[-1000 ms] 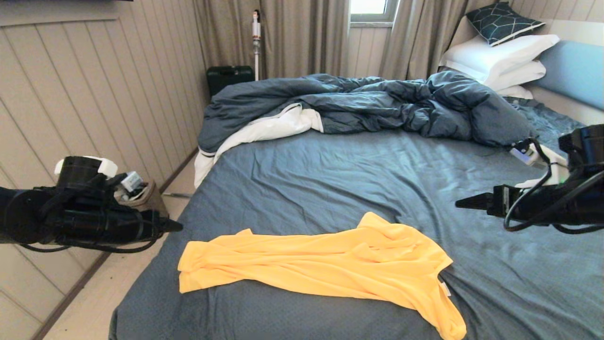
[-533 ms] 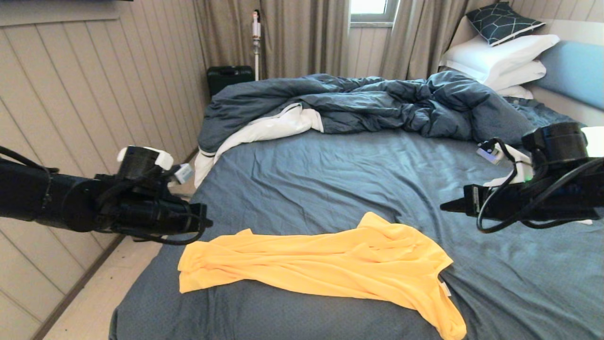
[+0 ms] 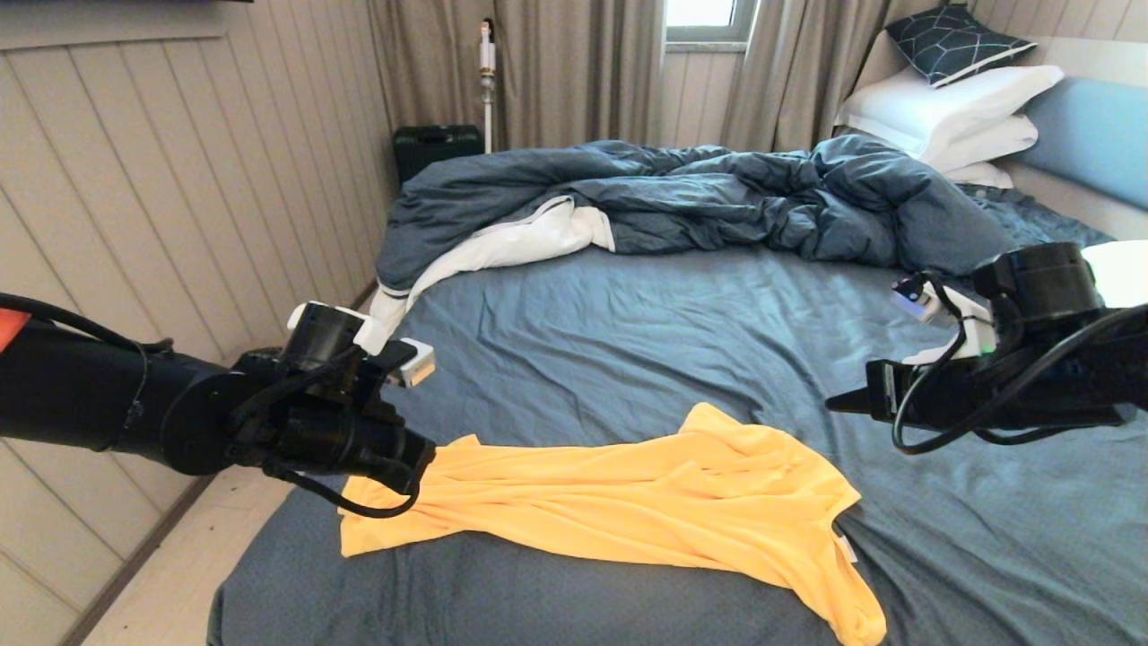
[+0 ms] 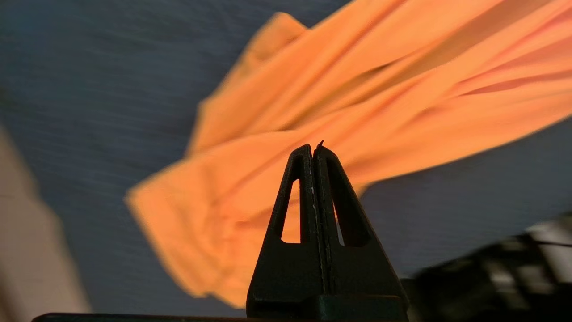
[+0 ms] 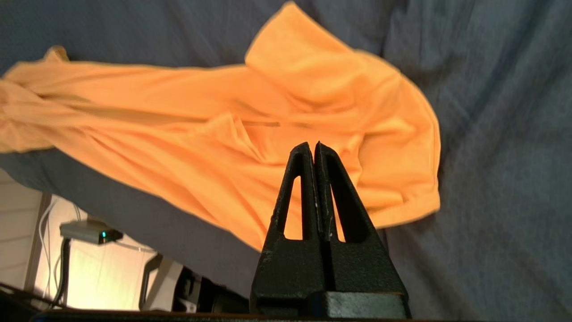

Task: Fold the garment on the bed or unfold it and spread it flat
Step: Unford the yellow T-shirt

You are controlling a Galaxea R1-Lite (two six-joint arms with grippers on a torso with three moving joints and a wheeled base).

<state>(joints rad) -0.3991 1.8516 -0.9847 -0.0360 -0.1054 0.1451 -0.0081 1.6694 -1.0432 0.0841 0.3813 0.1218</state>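
Garment crumpled on bed — left claw pressed closed, empty, at its edge; right claw likewise, above.

Garment corner behind left gripper

Both arms are matte black with thick round joints, loose black cables looping alongside, white housings near the wrists, and each tool ends in black triangular fingers with cut-out windows
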